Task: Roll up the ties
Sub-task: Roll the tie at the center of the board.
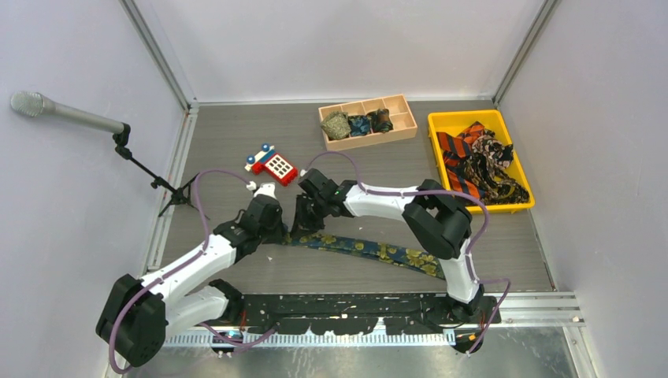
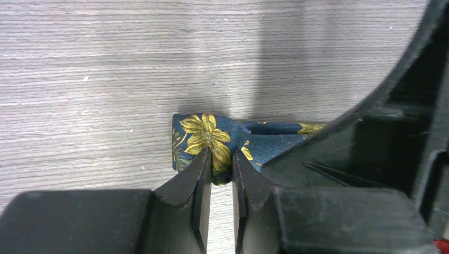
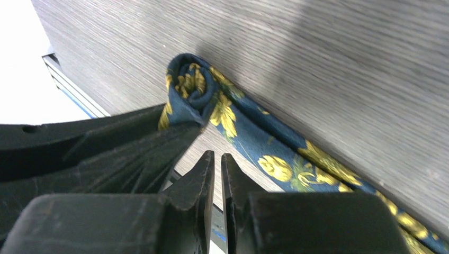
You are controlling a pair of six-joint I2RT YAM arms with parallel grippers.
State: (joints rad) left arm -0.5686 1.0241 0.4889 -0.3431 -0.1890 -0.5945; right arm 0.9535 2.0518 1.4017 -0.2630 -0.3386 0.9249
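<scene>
The navy tie with yellow-gold flowers lies flat across the near middle of the table, with its left end wound into a small coil. My left gripper is shut on that coiled end, and the fabric is pinched between its fingertips. My right gripper is right beside it, low over the table. Its jaws are slightly open with nothing between them, just short of the tie's flat part.
A wooden tray at the back holds three small coiled ties. A yellow bin at the right holds a heap of loose ties, some orange-and-black striped. A red-and-blue toy phone lies behind the grippers. A microphone stand is at the left.
</scene>
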